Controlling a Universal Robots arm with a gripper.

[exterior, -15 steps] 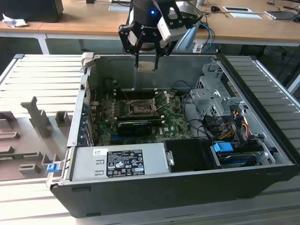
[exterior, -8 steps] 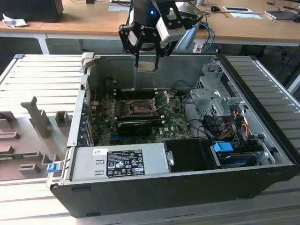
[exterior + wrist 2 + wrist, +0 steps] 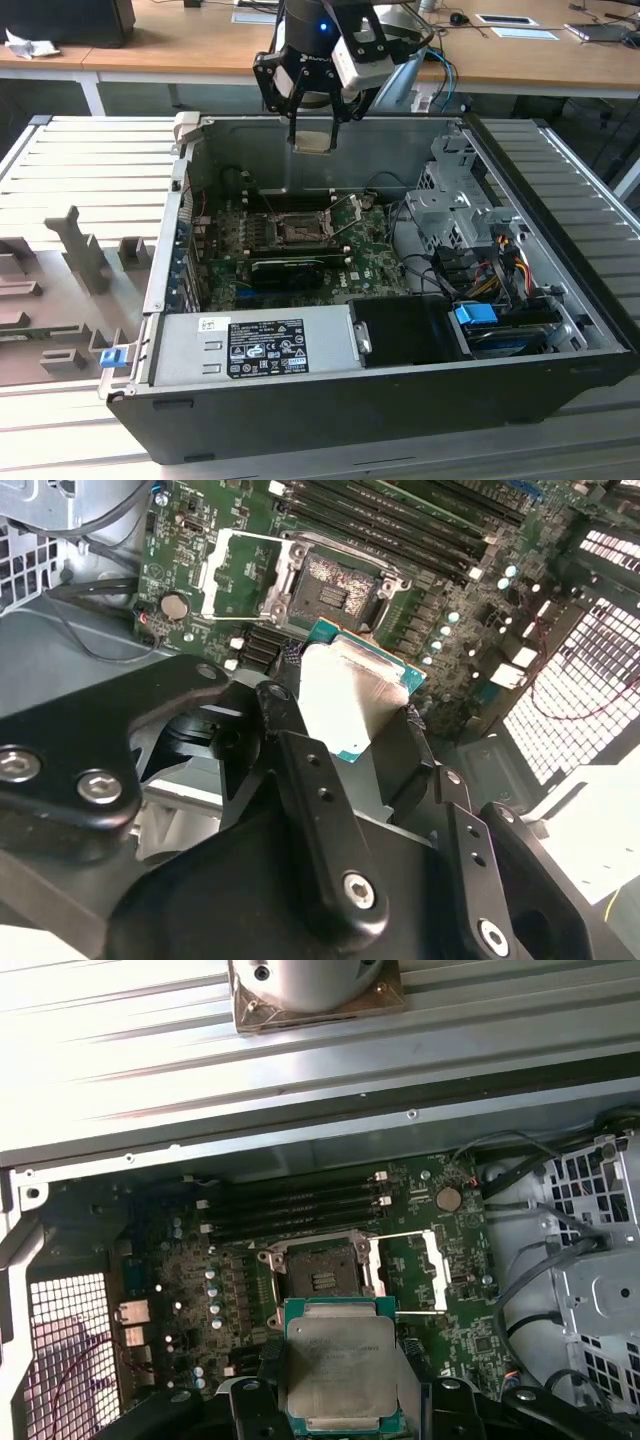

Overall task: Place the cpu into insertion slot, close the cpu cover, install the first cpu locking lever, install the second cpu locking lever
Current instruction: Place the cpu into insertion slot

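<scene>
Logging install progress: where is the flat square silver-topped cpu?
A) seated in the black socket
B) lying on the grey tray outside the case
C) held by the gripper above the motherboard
C: the flat square silver-topped cpu is clamped in the gripper, and the square black insertion slot lies open and empty.

Silver-grey cpu (image 3: 338, 1365), green-edged, in the black hand (image 3: 350, 720); beyond the hand, a green motherboard (image 3: 180, 570) and black insertion slot (image 3: 318, 1272) with silver rim.
</scene>
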